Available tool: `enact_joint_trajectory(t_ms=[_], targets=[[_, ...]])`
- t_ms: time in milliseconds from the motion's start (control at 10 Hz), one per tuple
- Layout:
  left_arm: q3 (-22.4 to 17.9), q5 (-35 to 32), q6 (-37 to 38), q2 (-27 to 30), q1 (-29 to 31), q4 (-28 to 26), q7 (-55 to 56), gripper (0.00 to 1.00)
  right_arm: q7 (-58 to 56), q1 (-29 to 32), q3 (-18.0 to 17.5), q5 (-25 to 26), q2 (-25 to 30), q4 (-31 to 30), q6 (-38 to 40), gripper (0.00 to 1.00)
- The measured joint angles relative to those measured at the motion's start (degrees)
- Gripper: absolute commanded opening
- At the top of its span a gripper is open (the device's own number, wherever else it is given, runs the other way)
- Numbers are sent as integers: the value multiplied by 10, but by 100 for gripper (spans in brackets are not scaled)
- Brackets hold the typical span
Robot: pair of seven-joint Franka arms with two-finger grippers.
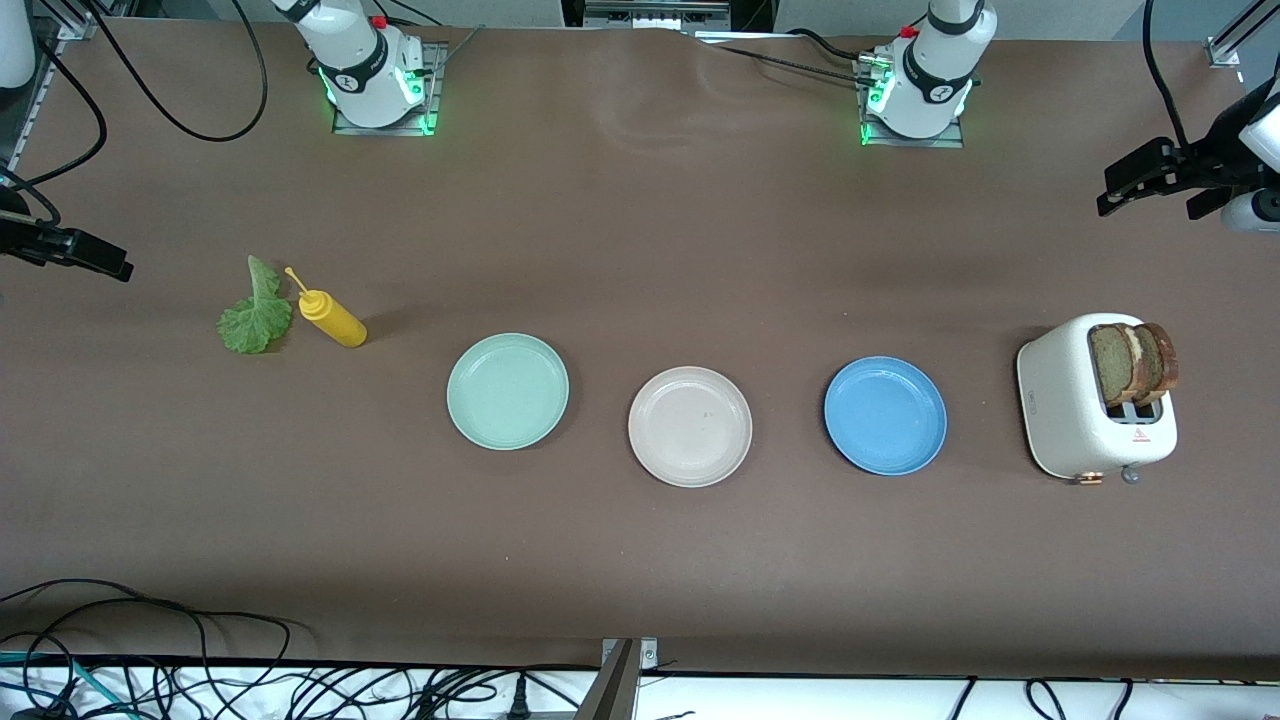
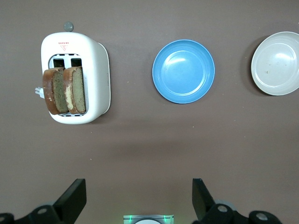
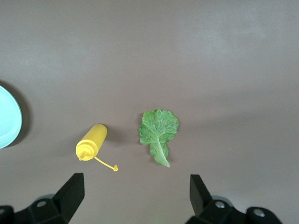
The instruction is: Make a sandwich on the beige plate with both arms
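The beige plate [image 1: 690, 427] [image 2: 275, 63] lies bare at mid-table, between a mint-green plate and a blue one. Two brown bread slices [image 1: 1135, 362] [image 2: 65, 90] stand upright in the slots of a white toaster [image 1: 1060, 400] [image 2: 96, 70] toward the left arm's end. A green lettuce leaf [image 1: 253, 312] [image 3: 159, 130] lies flat on the table toward the right arm's end. My left gripper [image 1: 1145, 208] [image 2: 138, 198] hangs open over bare table near the toaster, holding nothing. My right gripper [image 1: 70, 250] [image 3: 135, 196] hangs open over bare table near the lettuce, also holding nothing.
A yellow squeeze bottle [image 1: 333, 318] [image 3: 92, 141] lies on its side next to the lettuce. The mint-green plate [image 1: 508, 391] [image 3: 7, 119] and the blue plate [image 1: 885, 415] [image 2: 183, 71] flank the beige one. Cables run along the table's near edge.
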State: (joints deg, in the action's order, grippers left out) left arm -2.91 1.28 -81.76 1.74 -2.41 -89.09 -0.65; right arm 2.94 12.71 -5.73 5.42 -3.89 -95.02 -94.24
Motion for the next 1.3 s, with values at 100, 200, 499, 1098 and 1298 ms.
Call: enact_joint_trajectory(t_ms=[100,200,499,1098,1298], targets=[[0,0,0,0,0,0,0,100,0,0,0,0,0,0,0,100],[0,0,0,0,0,0,0,100,0,0,0,0,0,0,0,100],[0,0,0,0,0,0,0,100,1,0,0,-2,0,0,0,100],[0,0,0,0,0,0,0,100,5,0,0,-6,0,0,0,100],[0,0,0,0,1,0,0,100,23,0,0,-6,0,0,0,100]])
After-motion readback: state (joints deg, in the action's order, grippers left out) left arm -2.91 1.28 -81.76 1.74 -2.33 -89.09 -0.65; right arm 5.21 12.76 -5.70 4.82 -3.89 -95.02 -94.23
